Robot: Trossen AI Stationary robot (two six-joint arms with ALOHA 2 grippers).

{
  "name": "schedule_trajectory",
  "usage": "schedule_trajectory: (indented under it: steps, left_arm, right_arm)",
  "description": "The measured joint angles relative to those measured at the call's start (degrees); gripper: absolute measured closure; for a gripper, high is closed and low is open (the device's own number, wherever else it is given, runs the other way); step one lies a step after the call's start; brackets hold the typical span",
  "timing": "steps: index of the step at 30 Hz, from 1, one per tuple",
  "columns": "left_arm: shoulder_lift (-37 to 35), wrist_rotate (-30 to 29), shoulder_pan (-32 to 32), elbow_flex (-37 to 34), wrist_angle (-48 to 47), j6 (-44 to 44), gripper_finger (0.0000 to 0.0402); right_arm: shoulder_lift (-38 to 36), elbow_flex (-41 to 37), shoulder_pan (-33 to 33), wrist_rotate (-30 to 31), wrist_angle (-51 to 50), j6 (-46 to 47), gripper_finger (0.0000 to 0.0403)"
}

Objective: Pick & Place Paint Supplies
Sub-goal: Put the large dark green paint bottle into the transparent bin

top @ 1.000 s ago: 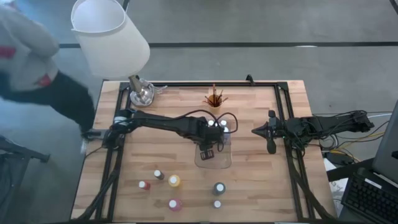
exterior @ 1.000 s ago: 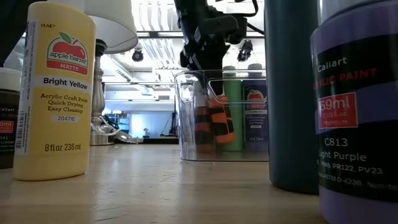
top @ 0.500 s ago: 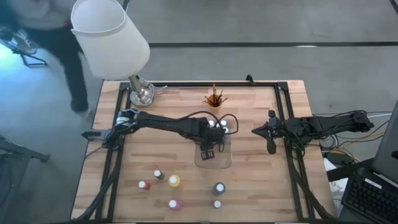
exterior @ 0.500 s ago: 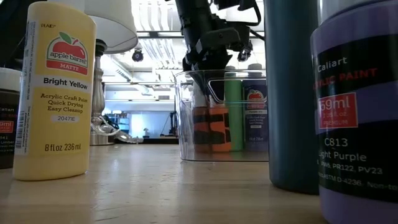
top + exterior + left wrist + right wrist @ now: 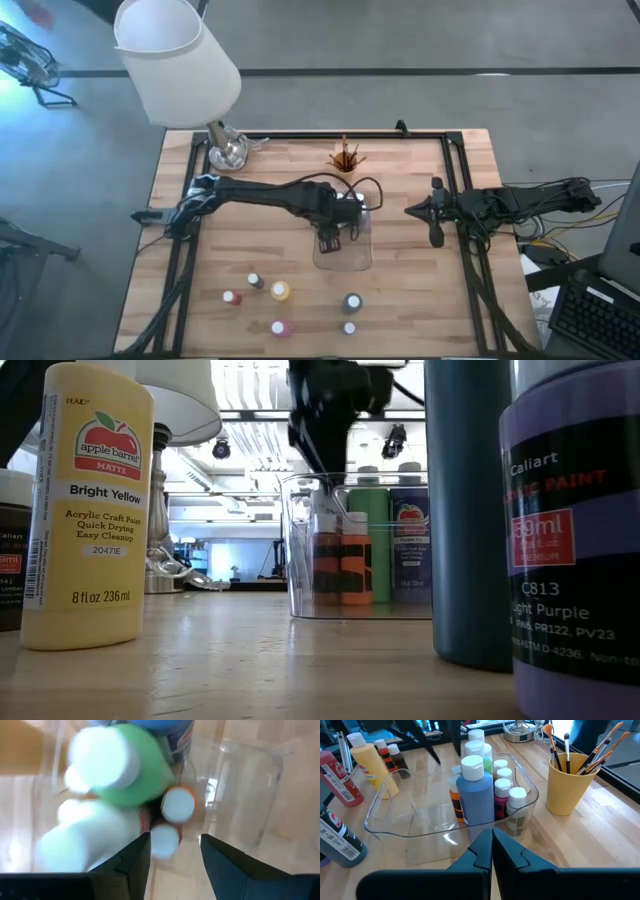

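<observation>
My left gripper [image 5: 172,862] hangs open over the clear tray [image 5: 358,262], pointing steeply down, with nothing between its fingers. Below it two small orange bottles [image 5: 177,805] with white caps stand upright on the tray floor [image 5: 340,565], beside a green bottle [image 5: 376,540] and a blue one [image 5: 477,800]. More paint bottles stand loose near the table's front edge: yellow [image 5: 280,290], brown [image 5: 256,281], red [image 5: 232,297], pink [image 5: 282,327], teal-grey [image 5: 352,302] and light purple [image 5: 575,540]. My right gripper [image 5: 437,225] waits shut at the table's right side.
A yellow-orange cup [image 5: 567,785] holding several brushes stands on the table beyond the tray [image 5: 346,160]. A lamp with a white shade [image 5: 180,60] and a metal base [image 5: 228,152] takes the far left corner. Bare wood lies left of the tray.
My left gripper has let go of an orange bottle inside the tray and gone up, its fingers now above the tray's rim. The bottle, tilted in the gripper a second ago, now stands upright on the tray floor beside another orange bottle.
</observation>
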Motion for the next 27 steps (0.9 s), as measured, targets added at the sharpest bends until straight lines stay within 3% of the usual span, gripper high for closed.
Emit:
schedule_trajectory:
  steps: [8,14,27]
  left_arm:
    - [-0.6,-0.2,-1.7,12.3,-13.1,-4.2,0.0225]
    - [-4.2,-1.5,-5.0,13.8,-14.9,-4.6,0.0225]
    - [-14.5,-21.1,-16.1,6.2,-14.1,-11.1,0.0225]
  right_arm:
    - [0.0,0.0,0.0,0.0,0.0,0.0,0.0394]
    - [0.0,0.0,0.0,0.0,0.0,0.0,0.0394]
    - [0.0,0.0,0.0,0.0,0.0,0.0,0.0394]
